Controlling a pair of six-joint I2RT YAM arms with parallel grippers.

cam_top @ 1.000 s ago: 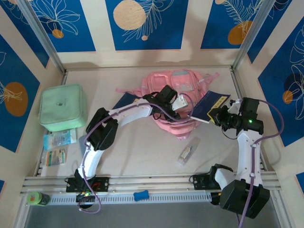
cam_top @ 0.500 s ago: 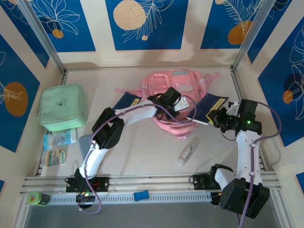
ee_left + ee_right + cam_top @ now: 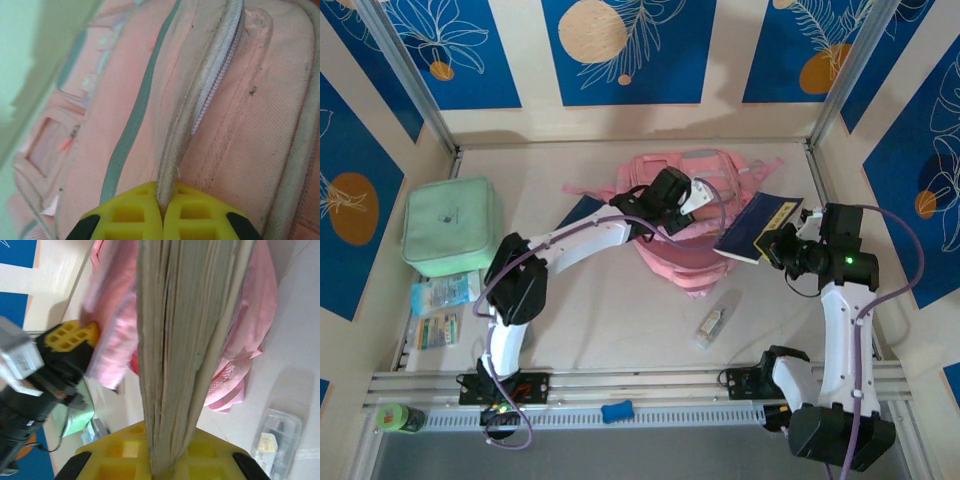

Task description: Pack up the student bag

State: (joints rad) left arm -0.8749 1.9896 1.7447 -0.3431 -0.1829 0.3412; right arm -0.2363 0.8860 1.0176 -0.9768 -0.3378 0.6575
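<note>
While the left gripper (image 3: 162,219) has its yellow pads (image 3: 130,216) pressed together, a pale piped edge of the student bag (image 3: 240,125) is pinched between them, right beside a white zip that runs up and away from the fingertips. Around that pinch the wrist view shows pink mesh fabric, a grey-green stripe and a small flat pocket off to the left.

From above, this gripper sits on the upper middle of the bag, which lies on the table (image 3: 610,300) towards the far wall, its straps spread to either side. The left arm reaches to it in a long curve from the near left.

The right gripper (image 3: 167,462) is clamped on a book (image 3: 185,340), the page edges standing upright between its yellow fingers, with pink fabric on both sides behind the pages. In the overhead view the dark blue cover is tilted and hangs at the bag's right edge; whether it touches the fabric I cannot tell. The right arm rises from the near right corner.

A clear box (image 3: 717,320) lies on the table nearer than the bag, apart from it. A blue flat item (image 3: 582,212) pokes out at the bag's left side. Well to the left sits a green case (image 3: 452,225), with two small packets (image 3: 445,293) just in front of it.
</note>
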